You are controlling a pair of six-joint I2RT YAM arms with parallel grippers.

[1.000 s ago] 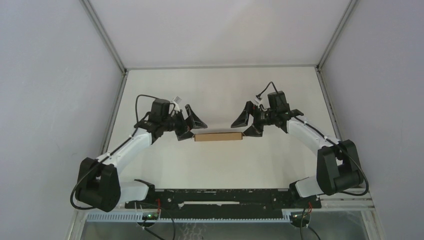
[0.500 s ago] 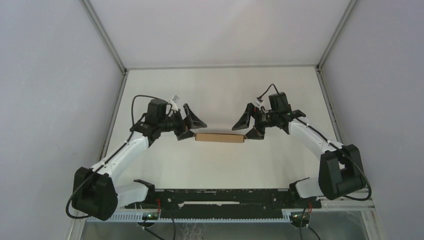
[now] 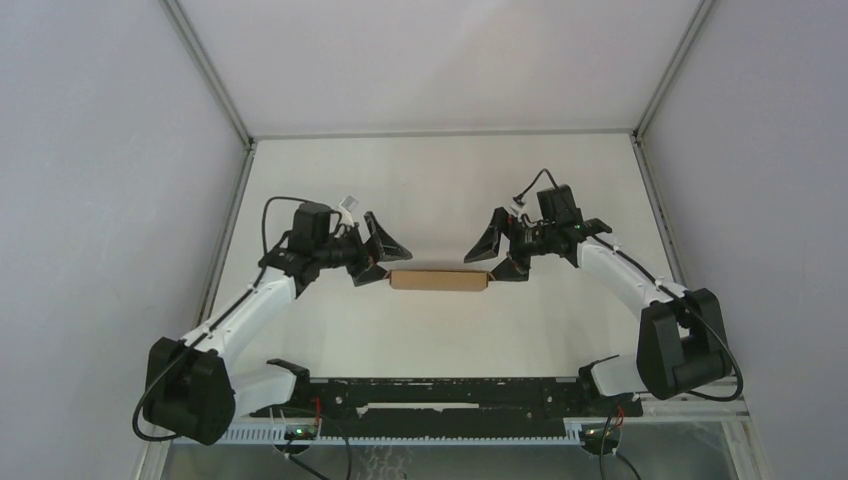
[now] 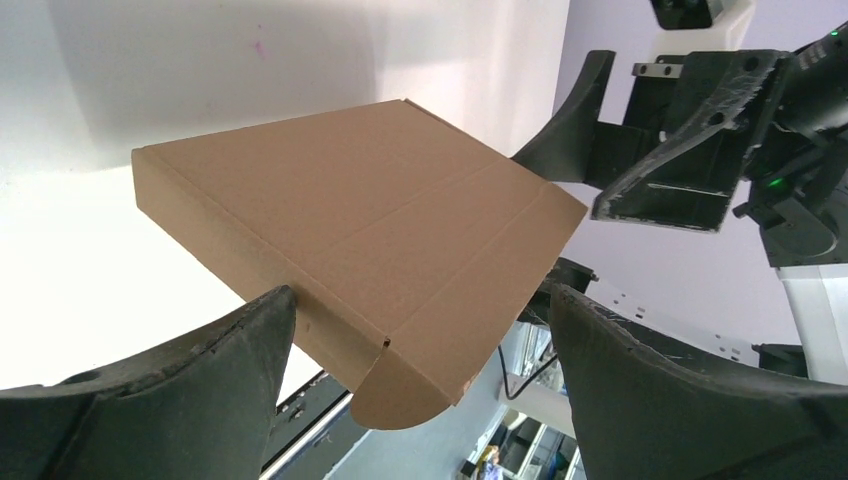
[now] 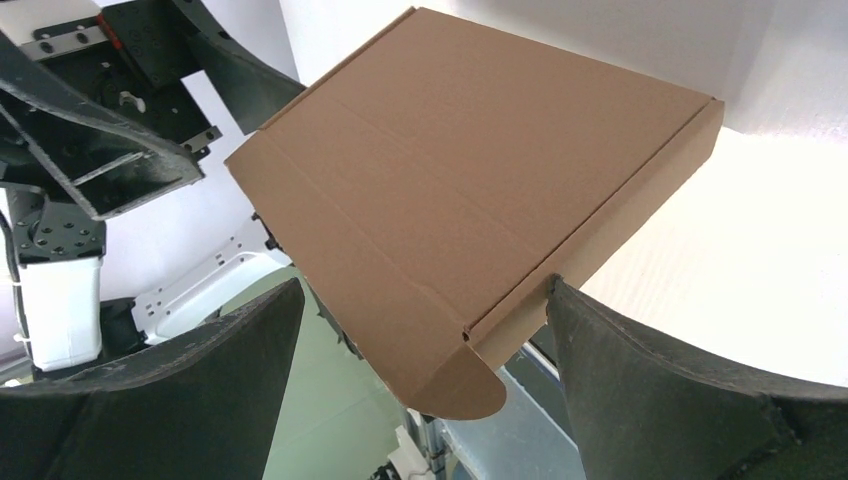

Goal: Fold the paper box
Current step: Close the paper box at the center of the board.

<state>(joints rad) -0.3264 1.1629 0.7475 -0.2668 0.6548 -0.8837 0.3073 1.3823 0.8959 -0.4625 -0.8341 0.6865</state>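
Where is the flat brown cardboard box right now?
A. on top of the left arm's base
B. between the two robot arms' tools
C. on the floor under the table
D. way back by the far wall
B: the flat brown cardboard box sits between the left tool and the right tool, one at each end.

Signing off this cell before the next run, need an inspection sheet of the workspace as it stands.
Surface: white table, bare where visible.
Job's things: paper box, brown cardboard, folded into a flat closed mailer, between the two grippers.
Clutter: nothing seen.
Grippers: left gripper open at the box's left end; right gripper open at its right end; both touch the box and hold it up between them.
Cables: black cable loops over the left wrist; another over the right.
Surroundings: plain grey walls.
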